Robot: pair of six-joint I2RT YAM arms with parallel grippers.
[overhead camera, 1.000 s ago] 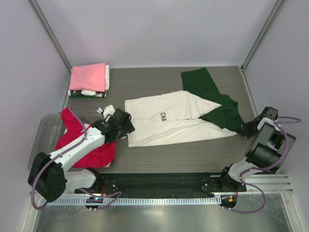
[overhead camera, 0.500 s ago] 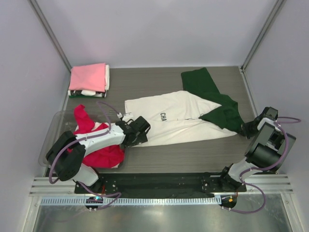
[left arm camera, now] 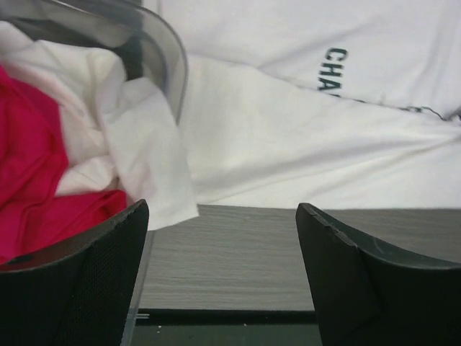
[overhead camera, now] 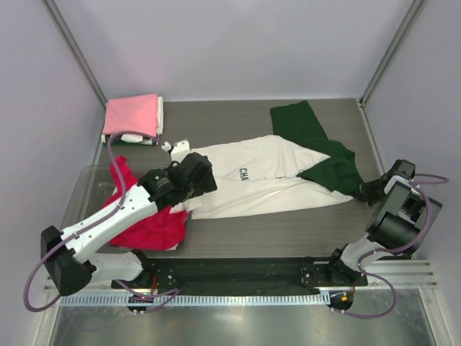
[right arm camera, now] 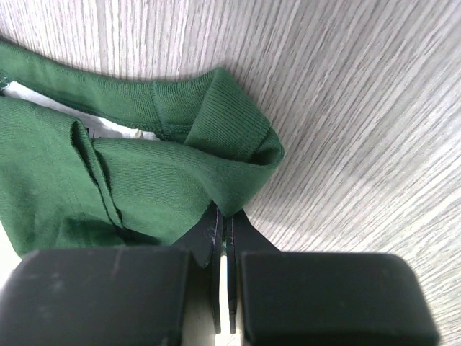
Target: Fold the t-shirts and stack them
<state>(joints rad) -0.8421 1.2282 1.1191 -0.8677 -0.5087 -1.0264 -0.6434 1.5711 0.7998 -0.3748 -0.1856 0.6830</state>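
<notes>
The left hand (left arm camera: pixel 222 209) is spread wide over the grey wooden tabletop (left arm camera: pixel 238 259), beside the cream-white printed cotton t-shirt (left arm camera: pixel 288 144). The right hand (right arm camera: pixel 223 213) pinches the dark green cotton t-shirt (right arm camera: pixel 144 180).

Clear plastic bin (left arm camera: pixel 173 72), grey table (overhead camera: pixel 288 231)

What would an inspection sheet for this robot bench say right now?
Surface: grey wood-grain table, partly covered by cloth.
Job's things: cream tee spread out mid-table; dark green tee overlapping its right side; red-magenta tee bunched at the left; pale pink tee folded on top of a stack in the far-left corner.
Clutter: clear plastic bin at the left, with red and white cloth in it.
Grippers: left gripper open by the cream tee's left edge; right gripper shut on the green tee's edge.
Cables: purple cables loop along both arms.
Surroundings: pale walls; metal rail at the near edge.
</notes>
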